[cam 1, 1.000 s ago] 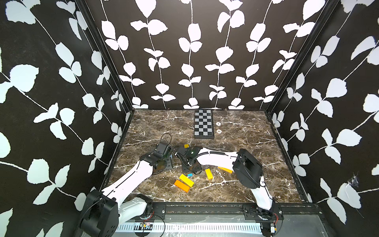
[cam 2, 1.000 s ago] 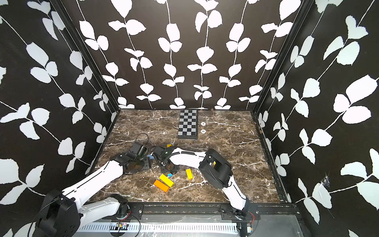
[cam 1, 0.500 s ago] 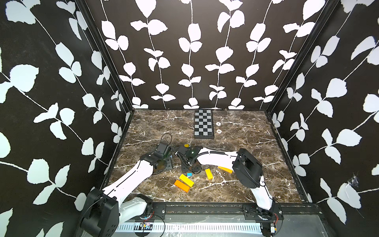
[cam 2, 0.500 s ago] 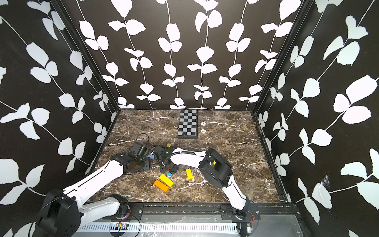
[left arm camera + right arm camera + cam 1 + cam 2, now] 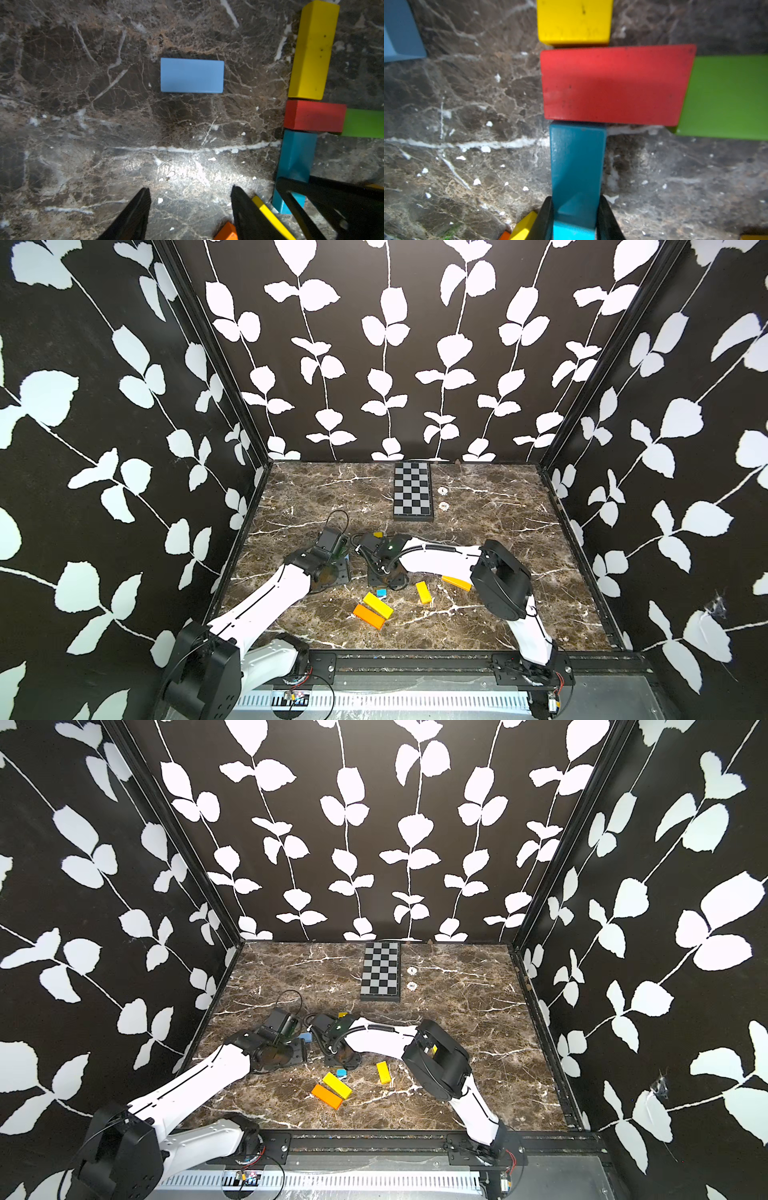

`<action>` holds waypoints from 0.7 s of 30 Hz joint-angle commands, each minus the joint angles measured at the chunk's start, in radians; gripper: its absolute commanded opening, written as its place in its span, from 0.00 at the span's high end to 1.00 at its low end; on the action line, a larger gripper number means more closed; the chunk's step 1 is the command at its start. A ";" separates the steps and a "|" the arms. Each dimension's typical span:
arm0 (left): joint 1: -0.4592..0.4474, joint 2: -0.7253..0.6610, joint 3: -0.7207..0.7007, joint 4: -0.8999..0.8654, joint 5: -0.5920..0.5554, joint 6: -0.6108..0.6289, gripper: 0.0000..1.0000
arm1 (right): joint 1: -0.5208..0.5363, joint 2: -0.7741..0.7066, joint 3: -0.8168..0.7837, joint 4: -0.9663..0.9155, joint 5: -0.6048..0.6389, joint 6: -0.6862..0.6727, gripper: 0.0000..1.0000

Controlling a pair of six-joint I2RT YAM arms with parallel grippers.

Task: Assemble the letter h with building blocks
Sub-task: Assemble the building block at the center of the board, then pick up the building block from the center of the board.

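In the right wrist view my right gripper [image 5: 575,199] is shut on a teal blue bar [image 5: 577,162] lying on the marble. The bar's far end touches a red block [image 5: 614,85]. A yellow bar [image 5: 574,20] meets the red block's opposite side, and a green bar [image 5: 724,97] adjoins its end. The left wrist view shows the same group: yellow [image 5: 312,49], red [image 5: 314,116], green [image 5: 365,125], teal [image 5: 295,158]. My left gripper [image 5: 190,189] is open over bare marble, short of a light blue block [image 5: 192,75]. In both top views the grippers [image 5: 332,568] [image 5: 384,572] sit low, side by side.
Loose blocks lie nearer the front: a yellow bar [image 5: 377,605] beside an orange bar [image 5: 368,616], a small blue block [image 5: 381,593], another yellow bar [image 5: 423,592] and an orange-yellow bar [image 5: 456,583]. A checkered board [image 5: 412,494] lies at the back. Patterned walls enclose the marble floor [image 5: 498,531].
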 commanded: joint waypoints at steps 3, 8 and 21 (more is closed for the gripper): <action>0.006 -0.015 0.017 -0.029 0.006 0.016 0.35 | -0.007 0.047 -0.017 -0.013 0.022 0.039 0.68; 0.006 -0.017 0.024 -0.028 0.018 0.016 0.35 | -0.007 0.025 -0.021 -0.004 0.029 0.027 0.41; 0.003 -0.012 0.035 -0.017 0.049 -0.009 0.34 | -0.032 -0.218 -0.048 -0.128 0.206 -0.135 0.29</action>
